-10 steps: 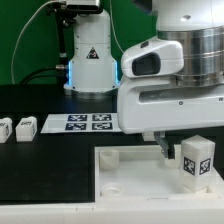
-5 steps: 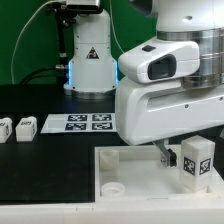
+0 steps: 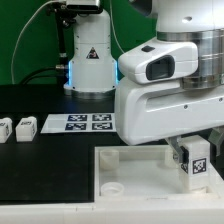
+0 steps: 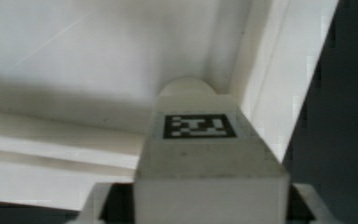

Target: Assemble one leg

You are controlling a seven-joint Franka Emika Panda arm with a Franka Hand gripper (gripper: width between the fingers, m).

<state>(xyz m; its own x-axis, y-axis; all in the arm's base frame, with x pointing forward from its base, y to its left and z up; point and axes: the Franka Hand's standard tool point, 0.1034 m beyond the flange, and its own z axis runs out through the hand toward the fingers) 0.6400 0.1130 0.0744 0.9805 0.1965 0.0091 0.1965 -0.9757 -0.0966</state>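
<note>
Over the exterior view's right end of the white tray-like top (image 3: 135,170), which lies on the counter (image 3: 50,170) with its two visible sockets (image 3: 113,187) empty, the gripper (image 3: 190,152) pinches the leg (image 3: 199,162) upright, apparently to seat it in a corner there.

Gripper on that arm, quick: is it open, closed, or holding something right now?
Gripper: closed, holding the leg, a small white post with a tag.
</note>
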